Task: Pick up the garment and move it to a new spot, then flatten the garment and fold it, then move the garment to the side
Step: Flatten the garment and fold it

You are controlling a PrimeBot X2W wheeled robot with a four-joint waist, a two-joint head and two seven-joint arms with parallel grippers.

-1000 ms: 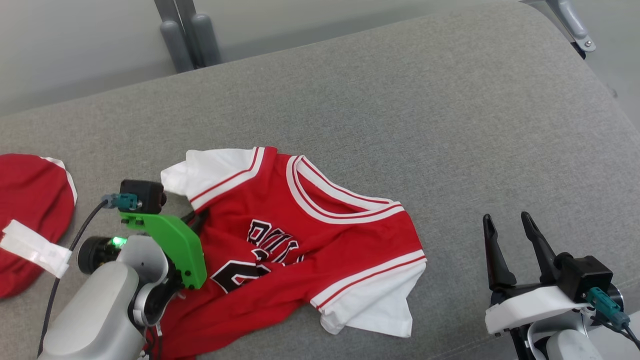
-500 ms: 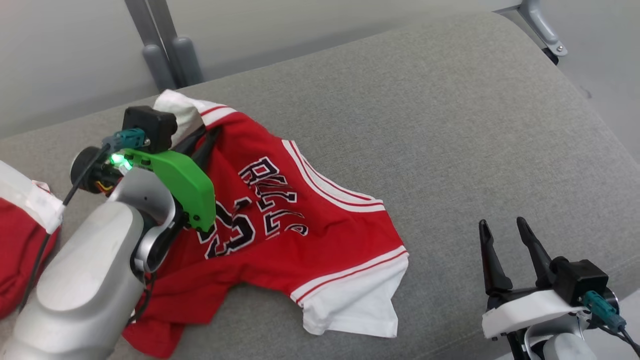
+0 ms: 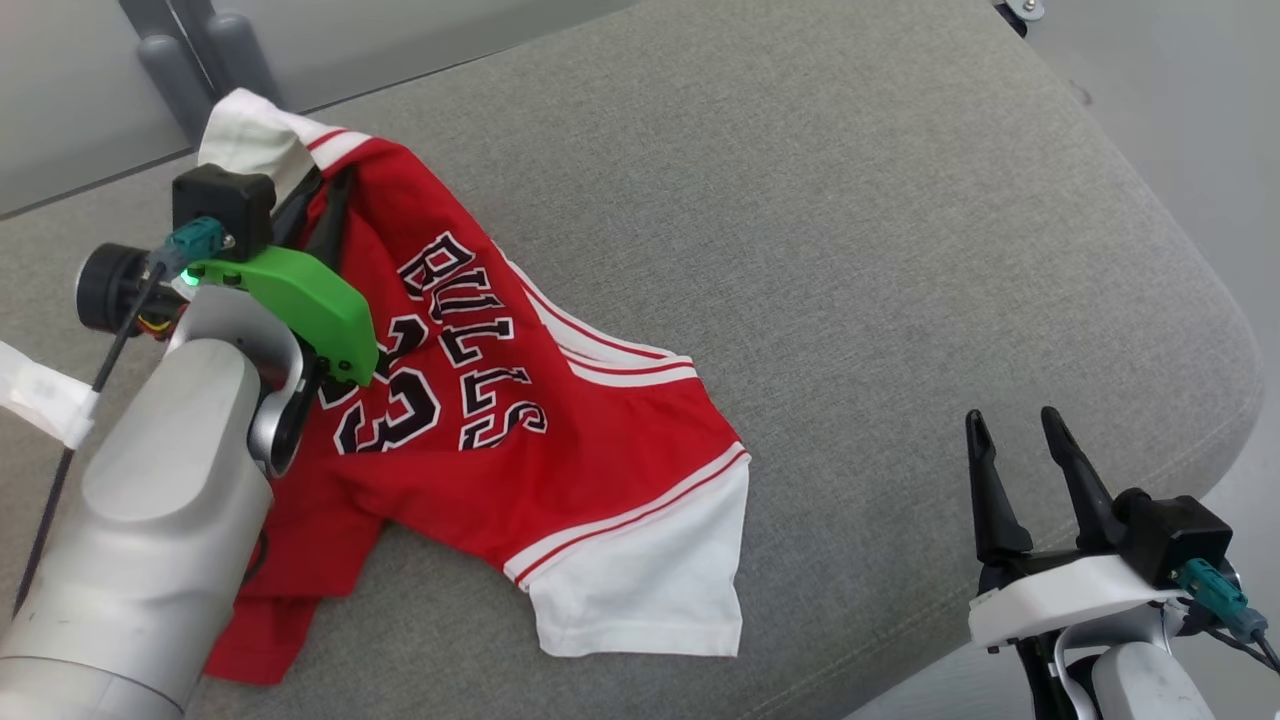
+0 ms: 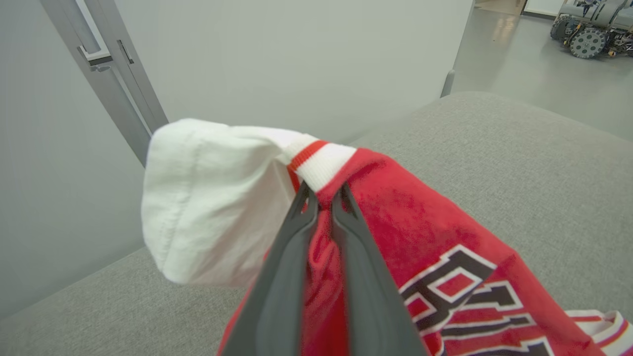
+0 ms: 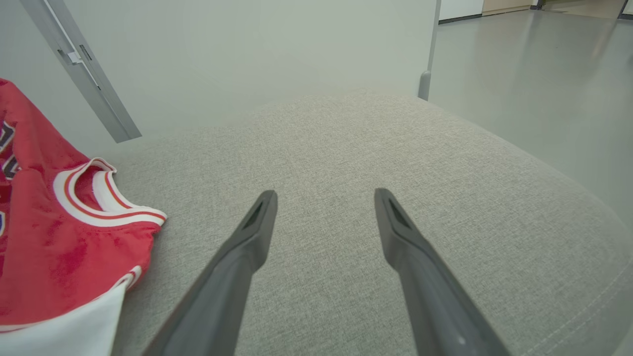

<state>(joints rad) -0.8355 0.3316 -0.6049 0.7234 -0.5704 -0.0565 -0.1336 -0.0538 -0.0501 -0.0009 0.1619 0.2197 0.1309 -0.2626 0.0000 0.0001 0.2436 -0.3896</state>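
Clamps the left hand (image 4: 324, 190) on the garment (image 3: 600, 450) at its shoulder, having hauled it toward eleven o'clock, hem trailing on the grey cushion (image 3: 900, 250). Keeps the right hand (image 3: 1012, 418) splayed, empty, at four o'clock. Suggests relocation underway, flattening yet to come.

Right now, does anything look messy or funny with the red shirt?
Yes. The shirt is crooked and rumpled, not flat: the left gripper pinches it near one shoulder and holds that white sleeve up off the grey cushion, while the rest lies bunched.
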